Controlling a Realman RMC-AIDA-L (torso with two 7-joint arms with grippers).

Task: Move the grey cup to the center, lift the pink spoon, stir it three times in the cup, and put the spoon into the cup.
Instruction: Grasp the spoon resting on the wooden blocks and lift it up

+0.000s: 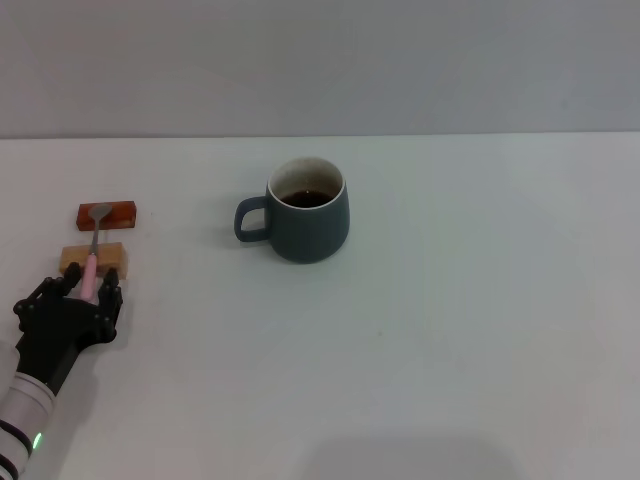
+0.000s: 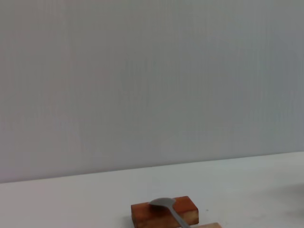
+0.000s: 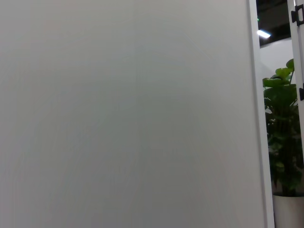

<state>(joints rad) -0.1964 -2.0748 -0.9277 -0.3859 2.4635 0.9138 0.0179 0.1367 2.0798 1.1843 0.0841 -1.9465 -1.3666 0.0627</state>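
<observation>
My left hand (image 1: 88, 290), at the frame's lower left, has its dark fingers spread around the pink spoon's (image 1: 93, 252) handle end; I cannot tell whether they grip it. The spoon bridges a tan block (image 1: 92, 259) and an orange-red block (image 1: 107, 215). The grey cup (image 1: 305, 212) already sits mid-frame, so lifting the spoon seems next. The white table (image 1: 450, 330) meets a plain grey wall. My right hand is out of view.
</observation>
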